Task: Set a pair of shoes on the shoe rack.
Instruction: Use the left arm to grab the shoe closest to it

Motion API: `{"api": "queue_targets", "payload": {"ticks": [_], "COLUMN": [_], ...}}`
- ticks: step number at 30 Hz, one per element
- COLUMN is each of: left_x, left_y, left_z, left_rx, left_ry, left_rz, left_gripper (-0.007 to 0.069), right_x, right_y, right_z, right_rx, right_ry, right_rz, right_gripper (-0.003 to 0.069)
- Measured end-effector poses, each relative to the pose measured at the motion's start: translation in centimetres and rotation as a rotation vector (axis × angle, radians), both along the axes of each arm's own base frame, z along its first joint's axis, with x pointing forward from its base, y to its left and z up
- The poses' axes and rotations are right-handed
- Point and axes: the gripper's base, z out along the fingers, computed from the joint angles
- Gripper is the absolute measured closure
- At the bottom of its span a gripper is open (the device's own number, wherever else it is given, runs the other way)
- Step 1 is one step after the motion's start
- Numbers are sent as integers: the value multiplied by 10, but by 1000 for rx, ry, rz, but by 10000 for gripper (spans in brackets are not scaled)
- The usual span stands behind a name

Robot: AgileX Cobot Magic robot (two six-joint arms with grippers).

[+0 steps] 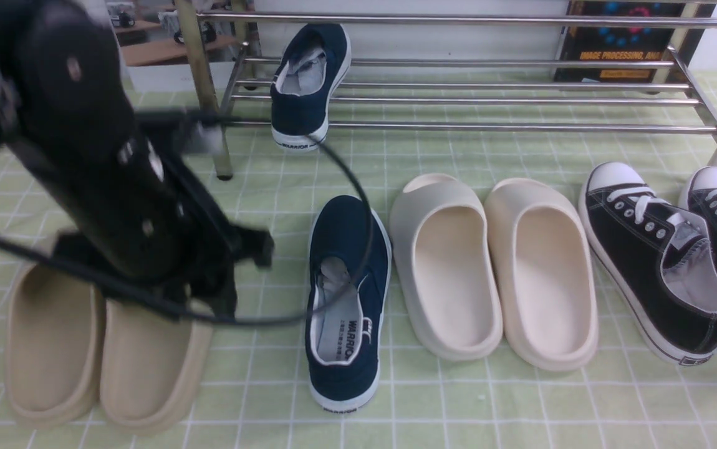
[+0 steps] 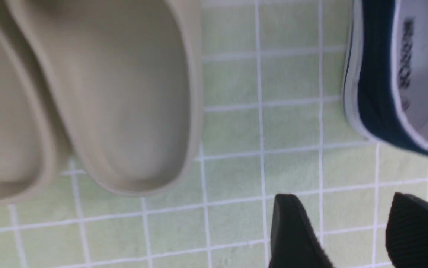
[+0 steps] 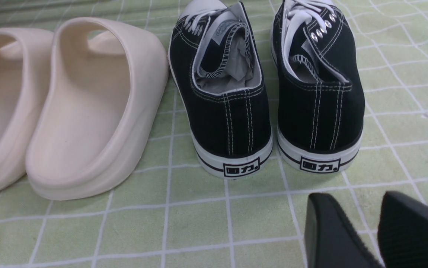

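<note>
Footwear and rack on green checked cloth (image 1: 520, 399).

- shoe rack (image 1: 458, 100): chrome bars on brass-coloured legs, across far side of cloth; top bar at upper edge of front view, right end cut off by frame.
- first navy shoe (image 1: 308, 87): on lower bars near rack's left end, just right of front-left leg; toe pointing away, heel overhanging front bar, "WARRIOR" legible on heel. Clear of both grippers.
- second navy shoe (image 1: 346, 305): flat on cloth in front of rack, between beige slides (image 1: 53, 349) and cream slides (image 1: 446, 268), just beside nearer cream slide. Black cable (image 1: 361, 206) looping across it in front view. Only heel end shown in left wrist view, cropped by frame.
- left arm (image 1: 84, 156): large, blurred, masking part of beige slides and crossing rack's front-left leg.
- left gripper (image 2: 344, 208): lost in dark blur in front view; in wrist view fingers spread wide, bare cloth between, nothing grasped; between beige slide and second navy shoe, touching neither.
- right gripper (image 3: 355, 208): outside front view; in own wrist view finger ends only, narrow gap, empty; on heel side of black lace-up sneakers (image 3: 229, 111), apart from them.
- black lace-up sneakers, front view: outer one cropped at right edge.
- poster (image 1: 614, 43) behind rack: partly hidden by bars, only "IMAGE PROCESSING" readable.
</note>
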Motion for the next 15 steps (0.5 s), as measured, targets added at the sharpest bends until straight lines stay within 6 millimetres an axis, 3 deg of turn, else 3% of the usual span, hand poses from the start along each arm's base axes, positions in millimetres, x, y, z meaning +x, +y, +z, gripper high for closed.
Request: {"api": "queue_targets", "payload": {"ticks": [2, 8, 15], "left_x": [-10, -14, 9], "left_y": [-17, -59, -66], "left_z": [-18, -34, -49], "left_rx": [0, 4, 95], "left_ry": [17, -68, -129], "left_rz": [-60, -179, -107], "left_gripper": [288, 313, 316], "right_x": [0, 0, 0], "right_y": [0, 0, 0], "right_z": [0, 0, 0], "right_rx": [0, 0, 0], "right_ry": [0, 0, 0], "right_rz": [0, 0, 0], "right_gripper": [419, 419, 419]}}
